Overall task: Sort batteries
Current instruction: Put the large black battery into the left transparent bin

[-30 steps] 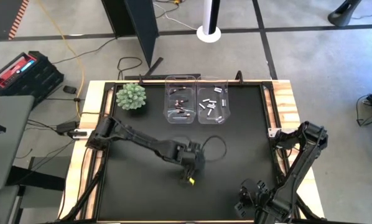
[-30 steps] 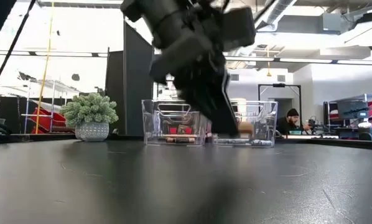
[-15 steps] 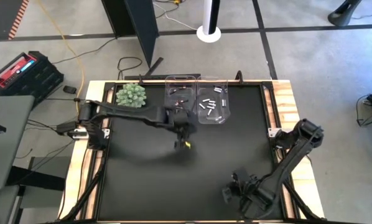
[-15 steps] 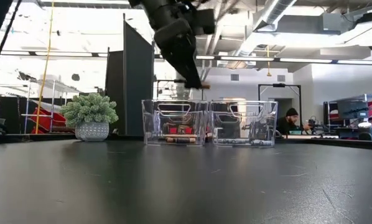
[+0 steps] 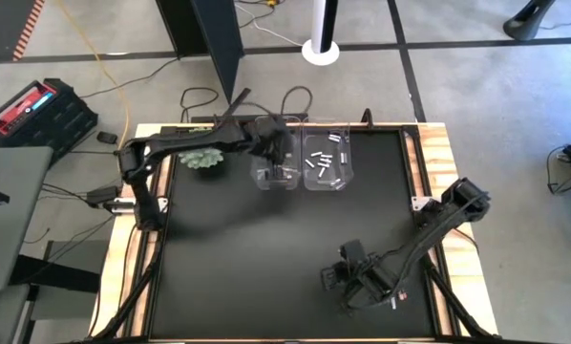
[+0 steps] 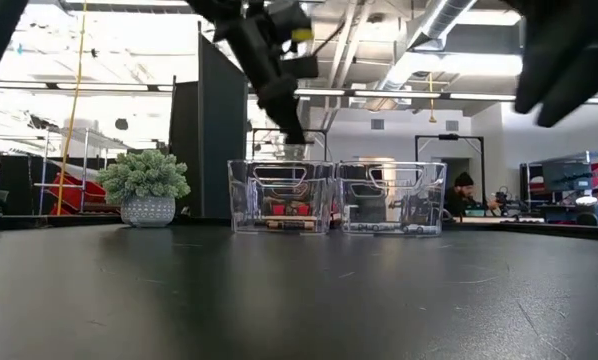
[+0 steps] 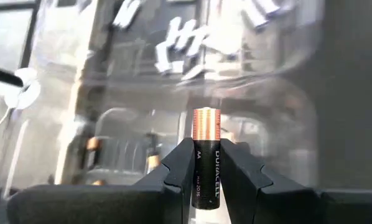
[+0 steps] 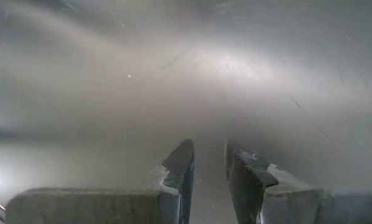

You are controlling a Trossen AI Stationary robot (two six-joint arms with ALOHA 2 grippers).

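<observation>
My left gripper (image 7: 205, 149) is shut on a black battery with a copper end (image 7: 205, 158), marked Duracell. It hangs over the left clear bin (image 5: 274, 177), which holds dark batteries (image 6: 284, 210). The right clear bin (image 5: 326, 158) beside it holds white batteries (image 5: 320, 161). In the low view my left gripper (image 6: 291, 135) stands just above the left bin's rim (image 6: 279, 165). My right gripper (image 8: 208, 155) is open over bare black table near the front edge (image 5: 348, 282), with nothing between its fingers. My left gripper pinches the battery's black body (image 7: 205, 177) between its two fingers. The battery lies along the fingers, and its copper end (image 7: 205, 121) sticks out past the fingertips. The fingers slant down from the table's left side. The battery is lifted clear, above the left bin.
A small green plant in a pot (image 6: 147, 185) stands at the far left, next to the bins; my left arm passes over it (image 5: 201, 153). The black table top (image 5: 247, 248) lies bare between the bins and my right arm.
My left gripper has swung from the table's middle toward the far edge and risen, carrying the battery to above the left bin. My right gripper has moved along the near edge toward the table's left.
</observation>
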